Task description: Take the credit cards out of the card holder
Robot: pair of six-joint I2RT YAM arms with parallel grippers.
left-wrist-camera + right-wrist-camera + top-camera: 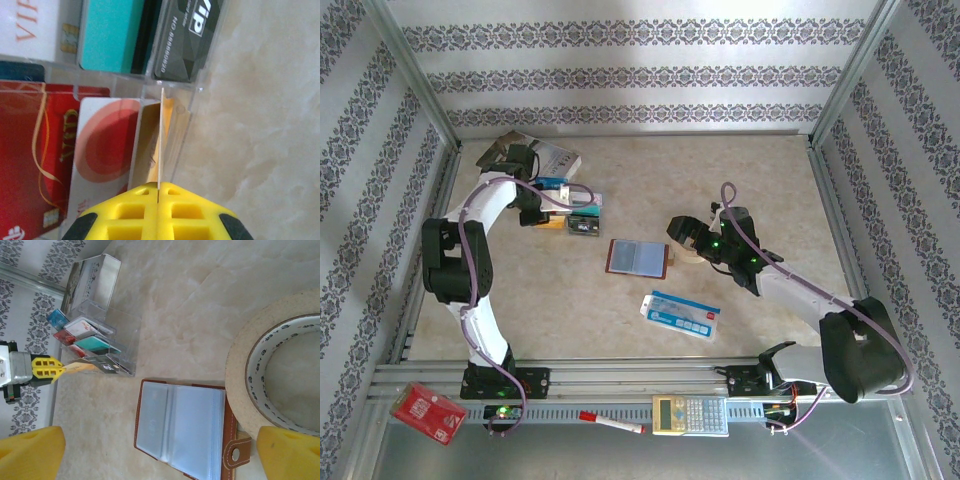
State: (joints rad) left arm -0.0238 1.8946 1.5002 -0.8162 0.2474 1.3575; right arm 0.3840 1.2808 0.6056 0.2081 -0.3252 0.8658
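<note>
The card holder [637, 257] [182, 432] lies open mid-table, brown leather with grey-blue sleeves; no card shows in the sleeves facing up. My left gripper [548, 220] [159, 187] [47, 367] is shut on a yellow-gold credit card [160, 135] [80, 366], seen edge-on at a corner slot of a clear organizer [578, 208] [117, 325]. In that organizer lie a black card [187, 40], a teal card [107, 35], a red card [30, 165] and a white card with a red circle [102, 150]. My right gripper [678, 240] [160, 442] hangs open just right of the holder.
A roll of tape [692, 256] [240, 370] lies against the holder's right edge, under my right gripper. A blue-and-white packet [682, 313] lies in front of the holder. A book [548, 155] sits at the back left. A red packet [428, 412], pen [612, 422] and calculator [690, 413] rest on the near rail.
</note>
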